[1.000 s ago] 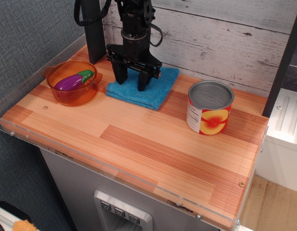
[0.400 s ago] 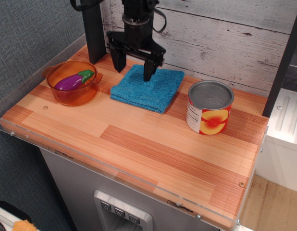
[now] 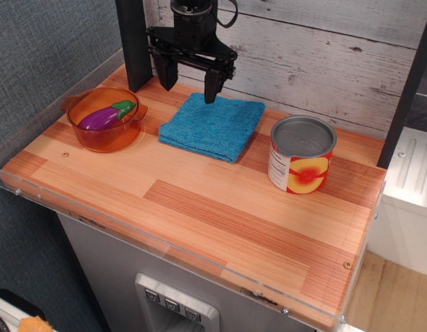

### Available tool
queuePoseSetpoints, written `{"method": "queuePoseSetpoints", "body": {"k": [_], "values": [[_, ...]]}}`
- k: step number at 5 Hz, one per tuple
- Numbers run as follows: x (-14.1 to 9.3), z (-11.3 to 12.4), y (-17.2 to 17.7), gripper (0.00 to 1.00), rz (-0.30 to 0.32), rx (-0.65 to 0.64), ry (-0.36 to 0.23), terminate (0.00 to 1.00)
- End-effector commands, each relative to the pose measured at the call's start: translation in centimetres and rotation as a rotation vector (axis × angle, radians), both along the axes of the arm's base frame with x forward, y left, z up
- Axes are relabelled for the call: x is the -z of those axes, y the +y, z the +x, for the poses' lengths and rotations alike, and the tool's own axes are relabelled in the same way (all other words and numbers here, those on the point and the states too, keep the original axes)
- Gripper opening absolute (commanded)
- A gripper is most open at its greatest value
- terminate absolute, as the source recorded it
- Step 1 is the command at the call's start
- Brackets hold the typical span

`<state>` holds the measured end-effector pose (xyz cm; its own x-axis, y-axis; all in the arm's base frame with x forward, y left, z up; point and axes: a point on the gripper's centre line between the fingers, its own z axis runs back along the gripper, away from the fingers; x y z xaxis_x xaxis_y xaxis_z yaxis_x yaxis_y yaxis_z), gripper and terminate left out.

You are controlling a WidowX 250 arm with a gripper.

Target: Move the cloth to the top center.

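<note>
The cloth (image 3: 213,126), a folded teal-blue terry towel, lies flat on the wooden table near the back edge, about midway along it. My gripper (image 3: 188,87) hangs open and empty above the cloth's far left corner, its two black fingers spread wide and clear of the fabric.
An orange bowl (image 3: 106,119) holding a purple toy eggplant (image 3: 106,115) stands left of the cloth. A tin can (image 3: 301,153) stands to its right. A black post (image 3: 133,41) and a whitewashed plank wall are behind. The table has a clear plastic rim (image 3: 158,236).
My gripper let go of the cloth and rose straight up off it, fingers spread. The cloth stays flat near the back edge, shifted slightly right of where it lay a second ago.
</note>
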<state>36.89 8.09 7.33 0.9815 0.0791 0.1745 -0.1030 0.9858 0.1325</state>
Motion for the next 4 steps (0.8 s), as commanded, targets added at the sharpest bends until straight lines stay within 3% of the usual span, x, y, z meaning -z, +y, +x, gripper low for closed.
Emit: {"method": "queuePoseSetpoints", "body": {"k": [1, 4], "values": [[-4.9, -2.8, -2.4, 1.00, -0.014, 0.050, -0.072, 0.00], [-6.7, -4.1, -11.7, 1.00, -0.091, 0.290, -0.096, 0.00]]}}
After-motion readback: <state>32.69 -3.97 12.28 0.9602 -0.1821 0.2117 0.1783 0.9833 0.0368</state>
